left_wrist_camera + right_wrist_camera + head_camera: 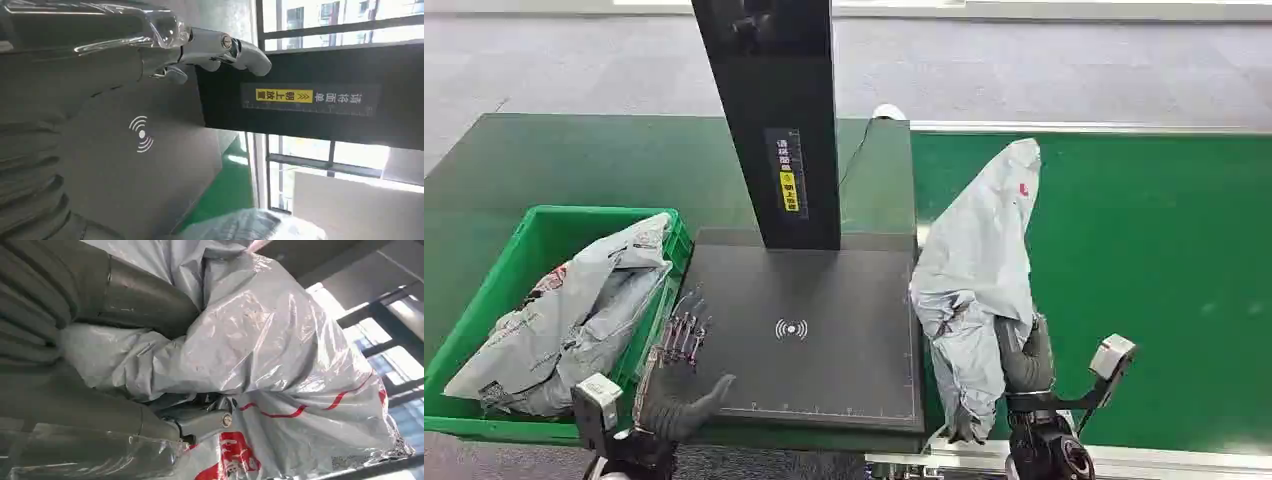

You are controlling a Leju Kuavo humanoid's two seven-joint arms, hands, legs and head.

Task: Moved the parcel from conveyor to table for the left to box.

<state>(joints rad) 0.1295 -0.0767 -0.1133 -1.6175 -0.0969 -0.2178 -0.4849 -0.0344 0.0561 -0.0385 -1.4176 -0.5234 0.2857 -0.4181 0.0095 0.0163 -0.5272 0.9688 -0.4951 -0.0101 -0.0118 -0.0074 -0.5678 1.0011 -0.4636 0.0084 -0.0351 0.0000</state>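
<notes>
A grey plastic parcel (pixel 984 260) with red print is held up above the green conveyor's (pixel 1144 260) left edge, beside the black scanning table (pixel 824 340). My right hand (pixel 1019 365) grips its near end, thumb pressed into the crumpled film; the right wrist view shows the parcel (pixel 280 350) bunched between thumb and fingers (pixel 200 422). My left hand (pixel 674 385) hovers open over the table's near left corner, fingers spread, holding nothing. In the left wrist view its fingers (pixel 220 50) reach out above the table (pixel 130 165).
A green crate (pixel 494 300) at the left holds other grey parcels (pixel 574 310). A black post (pixel 774 120) with a yellow label rises from the table's back edge. The conveyor belt stretches away to the right.
</notes>
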